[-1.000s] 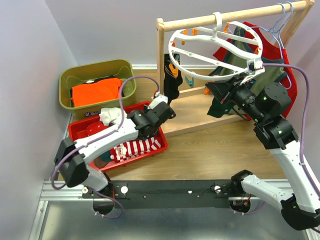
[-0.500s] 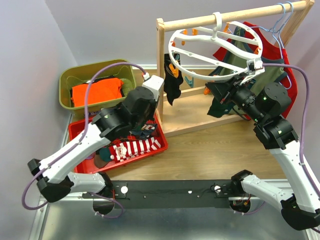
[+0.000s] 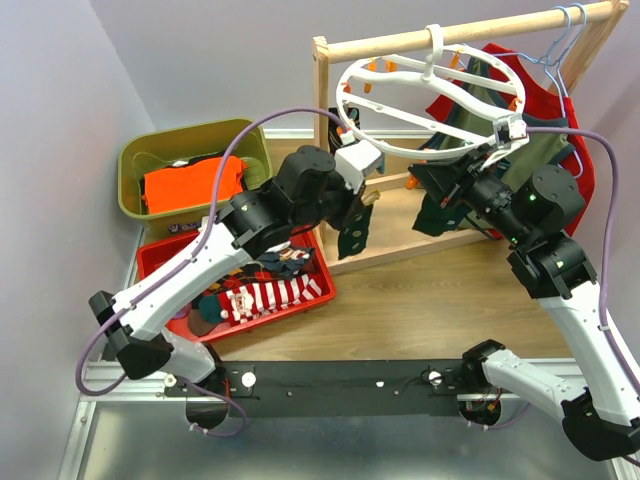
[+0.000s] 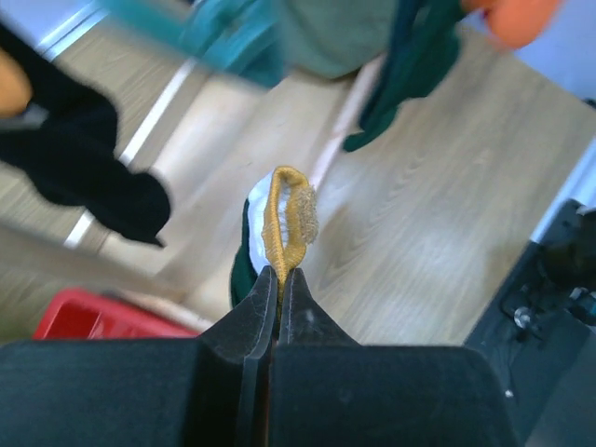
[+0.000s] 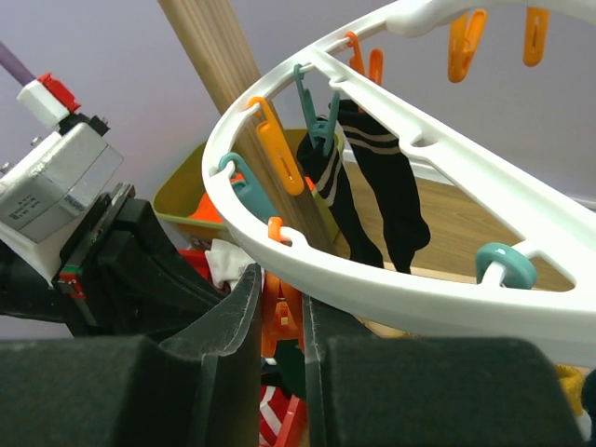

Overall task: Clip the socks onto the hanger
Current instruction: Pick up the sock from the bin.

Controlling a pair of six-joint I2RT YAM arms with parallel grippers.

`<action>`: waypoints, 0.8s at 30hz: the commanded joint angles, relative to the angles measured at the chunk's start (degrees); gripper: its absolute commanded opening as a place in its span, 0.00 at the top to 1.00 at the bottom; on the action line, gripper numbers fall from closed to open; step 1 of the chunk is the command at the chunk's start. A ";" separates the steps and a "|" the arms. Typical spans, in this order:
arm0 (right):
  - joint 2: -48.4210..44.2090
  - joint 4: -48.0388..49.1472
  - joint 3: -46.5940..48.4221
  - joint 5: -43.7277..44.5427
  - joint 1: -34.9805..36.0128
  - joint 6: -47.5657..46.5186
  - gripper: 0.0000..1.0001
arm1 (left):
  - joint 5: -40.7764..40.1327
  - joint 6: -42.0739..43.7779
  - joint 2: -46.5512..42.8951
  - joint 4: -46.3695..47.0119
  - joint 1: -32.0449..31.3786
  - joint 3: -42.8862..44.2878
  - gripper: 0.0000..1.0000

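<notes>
My left gripper (image 4: 277, 272) is shut on the mustard cuff of a dark green sock (image 4: 287, 219). In the top view that sock (image 3: 353, 235) hangs from it just below the left rim of the white ring hanger (image 3: 400, 142). My right gripper (image 5: 281, 279) sits under the hanger's rim (image 5: 410, 303), shut on an orange clip (image 5: 279, 321). A black sock with white stripes (image 5: 391, 200) hangs from a teal clip on the far side of the ring. More socks, one red-and-white striped (image 3: 270, 295), lie in the red tray (image 3: 160, 262).
The hanger hooks on a wooden rack (image 3: 322, 80) that also holds a red shirt (image 3: 570, 130) and an olive one on thin blue hangers. A green bin (image 3: 135, 165) with an orange garment (image 3: 190, 185) stands at the back left.
My left arm lifted from the red tray and swung right and up, carrying the green sock to the hanger's left rim. The right arm has not moved.
</notes>
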 commanded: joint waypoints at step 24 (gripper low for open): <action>0.58 1.58 -1.93 -14.47 -0.03 -12.65 0.85 | 18.93 14.10 13.00 -9.67 -1.15 22.27 1.00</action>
